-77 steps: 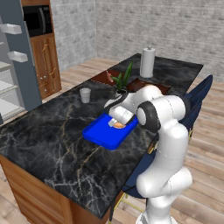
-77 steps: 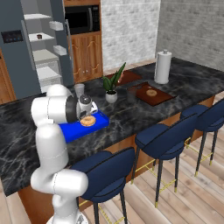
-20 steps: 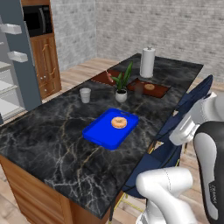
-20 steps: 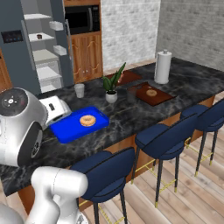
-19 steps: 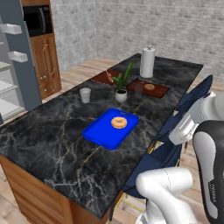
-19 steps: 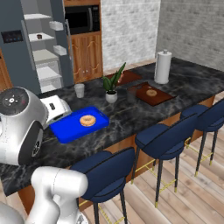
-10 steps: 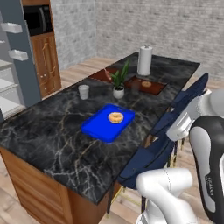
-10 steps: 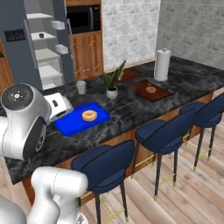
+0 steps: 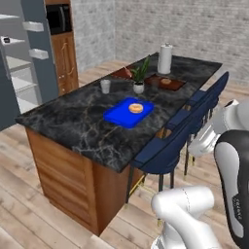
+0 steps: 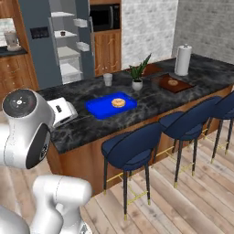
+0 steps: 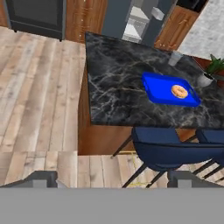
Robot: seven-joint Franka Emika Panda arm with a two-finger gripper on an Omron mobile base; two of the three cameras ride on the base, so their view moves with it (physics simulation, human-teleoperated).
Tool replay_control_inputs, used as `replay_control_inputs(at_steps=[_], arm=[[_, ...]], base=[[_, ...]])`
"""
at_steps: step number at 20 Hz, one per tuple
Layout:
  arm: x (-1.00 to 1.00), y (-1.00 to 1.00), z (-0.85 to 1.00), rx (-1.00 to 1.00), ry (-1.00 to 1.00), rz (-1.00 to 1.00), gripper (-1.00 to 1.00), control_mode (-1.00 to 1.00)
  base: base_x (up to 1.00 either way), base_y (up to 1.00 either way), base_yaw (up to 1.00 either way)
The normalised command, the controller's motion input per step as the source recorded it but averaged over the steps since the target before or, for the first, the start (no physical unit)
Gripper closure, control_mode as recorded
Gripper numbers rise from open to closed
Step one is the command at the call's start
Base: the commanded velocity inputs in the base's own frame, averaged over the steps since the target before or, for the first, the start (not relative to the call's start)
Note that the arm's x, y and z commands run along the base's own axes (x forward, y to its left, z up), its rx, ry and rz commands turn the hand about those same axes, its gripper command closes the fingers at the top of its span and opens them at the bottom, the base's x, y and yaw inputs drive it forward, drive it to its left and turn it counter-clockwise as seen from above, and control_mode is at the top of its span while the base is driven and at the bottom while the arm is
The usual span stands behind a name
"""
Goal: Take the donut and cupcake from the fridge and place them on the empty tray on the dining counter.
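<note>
while the gripper (image 11: pixel 111 180) hung with its two dark finger tips spread wide and nothing between them, it looked down from well off the dining counter (image 11: pixel 113 87) on the stool side, above the wooden floor (image 11: pixel 39 109). nearest to the hand sat a blue stool (image 11: pixel 170 151), tucked against the counter's edge. on the black marble top beyond it lay the tray (image 11: pixel 168 89), bright blue and flat on the counter, toward the near end of the long top. the donut (image 11: pixel 179 91) rested inside the tray, toward its end nearer the plant, well within the rim. past the tray, on the counter, a small grey cup (image 10: pixel 108 79) stood upright near the far edge, and a potted plant (image 10: pixel 137 75) stood just beside the tray's far corner. farther along the counter from the tray lay a reddish-brown tray (image 10: pixel 172 83) with a second donut-like piece on it, and a paper towel roll (image 10: pixel 183 60) stood upright at that same end. beyond the counter, across the floor, the fridge (image 10: pixel 59 43) stood with its door open and white shelves showing. on an upper shelf inside sat a small dark thing, likely the cupcake (image 10: pixel 62 33), too small to tell for sure. beside the fridge, farther from the counter's near end, was a wooden cabinet (image 10: pixel 107 43) holding a black microwave (image 10: pixel 104 17).
</note>
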Motion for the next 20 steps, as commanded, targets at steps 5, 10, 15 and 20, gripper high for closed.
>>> replay_control_inputs(at_steps=[5,10,15,20], arm=[[0.0,0.0,0.0,0.0,0.0,0.0,-1.0,1.0],[0.0,0.0,0.0,0.0,0.0,0.0,-1.0,1.0],[0.0,0.0,0.0,0.0,0.0,0.0,-1.0,1.0],[0.0,0.0,0.0,0.0,0.0,0.0,-1.0,1.0]], base=[[0.0,1.0,0.03],[0.03,1.0,0.0],[0.2,1.0,0.0],[0.57,1.0,0.02]])
